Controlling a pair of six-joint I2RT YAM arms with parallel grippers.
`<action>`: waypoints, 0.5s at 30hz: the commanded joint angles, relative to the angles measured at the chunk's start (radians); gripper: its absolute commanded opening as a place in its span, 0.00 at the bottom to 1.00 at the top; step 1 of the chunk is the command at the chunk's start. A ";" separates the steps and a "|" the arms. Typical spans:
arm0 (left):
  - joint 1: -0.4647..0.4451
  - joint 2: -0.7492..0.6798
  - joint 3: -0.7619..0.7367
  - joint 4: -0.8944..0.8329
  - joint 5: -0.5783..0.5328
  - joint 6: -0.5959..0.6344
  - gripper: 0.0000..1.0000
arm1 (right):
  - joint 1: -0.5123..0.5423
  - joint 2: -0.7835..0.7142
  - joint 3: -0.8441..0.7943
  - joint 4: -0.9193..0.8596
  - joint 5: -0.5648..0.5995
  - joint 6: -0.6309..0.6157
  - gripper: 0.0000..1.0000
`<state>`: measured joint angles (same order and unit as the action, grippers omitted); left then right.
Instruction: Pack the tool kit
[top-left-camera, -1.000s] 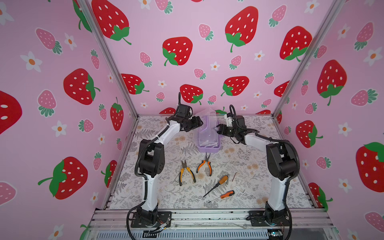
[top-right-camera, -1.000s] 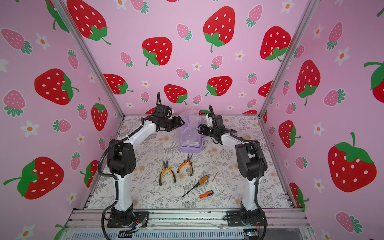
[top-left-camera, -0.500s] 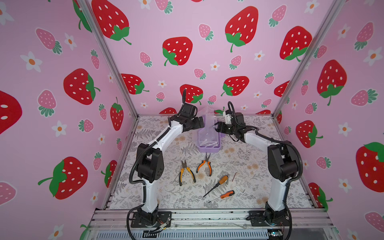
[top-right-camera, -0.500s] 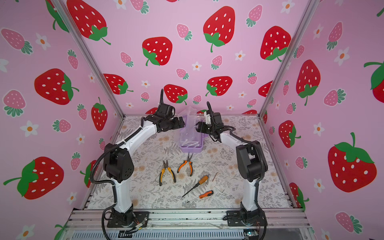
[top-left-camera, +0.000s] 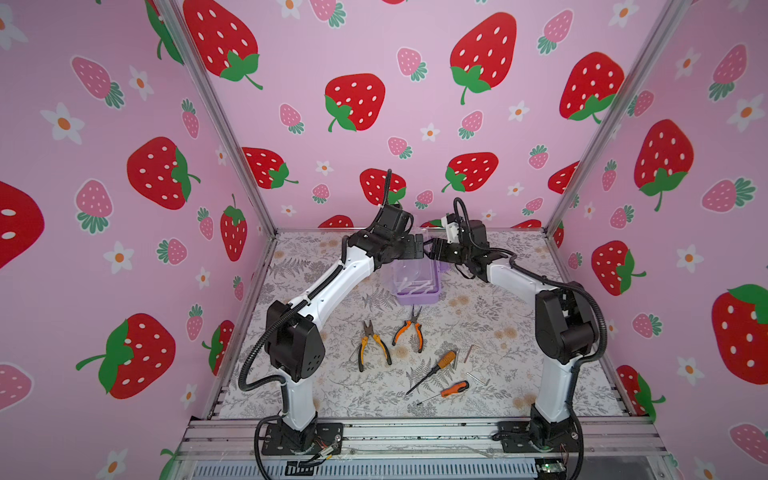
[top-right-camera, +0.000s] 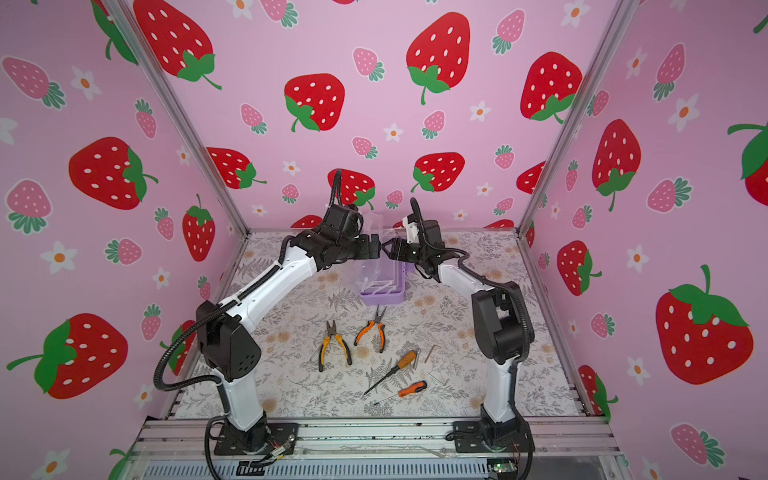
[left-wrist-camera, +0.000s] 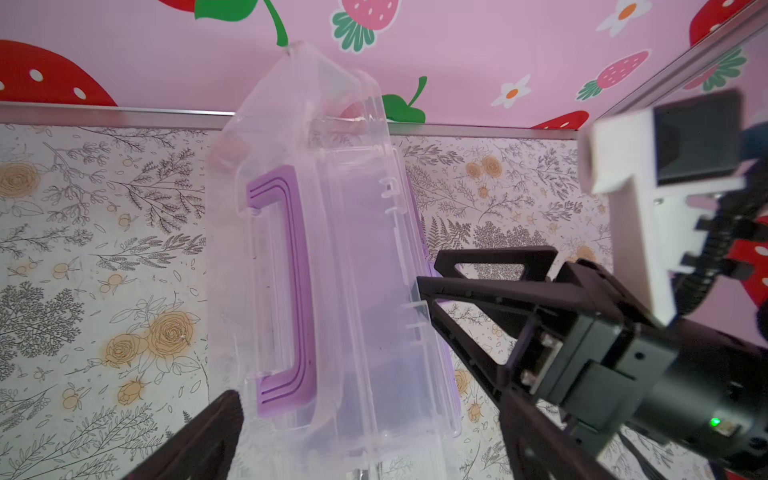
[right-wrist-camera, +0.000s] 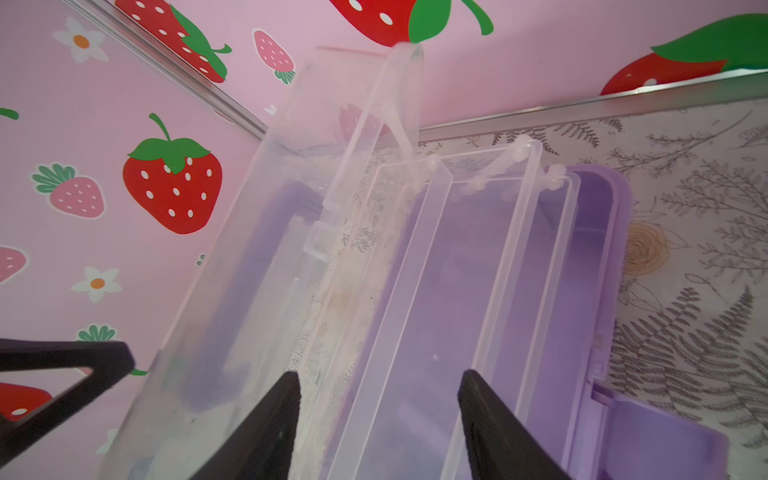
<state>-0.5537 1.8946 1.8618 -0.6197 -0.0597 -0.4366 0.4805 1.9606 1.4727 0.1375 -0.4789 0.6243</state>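
The tool kit's lilac box (top-left-camera: 415, 297) (top-right-camera: 380, 296) stands at the back middle of the floor. Its clear lid (left-wrist-camera: 353, 249) (right-wrist-camera: 291, 232) is raised upright, lilac handle (left-wrist-camera: 291, 291) facing out. My left gripper (left-wrist-camera: 370, 399) (top-left-camera: 419, 245) is open, its fingers wide on either side of the lid's near end. My right gripper (right-wrist-camera: 378, 382) (top-left-camera: 432, 246) (left-wrist-camera: 428, 272) is open over the box's clear inner tray (right-wrist-camera: 457, 270), beside the lid. Two pliers (top-left-camera: 374, 345) (top-left-camera: 409, 330), two orange-handled screwdrivers (top-left-camera: 434, 368) (top-left-camera: 453, 388) and small metal bits (top-left-camera: 469, 352) lie in front.
Pink strawberry walls close in the floral floor on three sides, with the back wall (top-left-camera: 415, 124) just behind the box. Both arm bases (top-left-camera: 299, 436) (top-left-camera: 548, 432) stand on the front rail.
My left gripper has opened wider around the lid. Both grippers have shifted slightly up and back, and the lid stands more upright.
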 joint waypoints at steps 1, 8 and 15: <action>-0.007 0.022 0.044 -0.055 0.023 0.011 0.99 | 0.012 0.001 0.032 0.060 -0.066 0.033 0.64; -0.022 0.098 0.157 -0.183 -0.058 0.040 0.99 | 0.016 0.017 0.026 0.086 -0.102 0.053 0.63; -0.053 0.147 0.236 -0.247 -0.099 0.074 0.99 | 0.017 0.039 0.019 0.138 -0.148 0.100 0.61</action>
<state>-0.5838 2.0350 2.0441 -0.8143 -0.1242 -0.3878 0.4835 1.9713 1.4784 0.2314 -0.5701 0.6899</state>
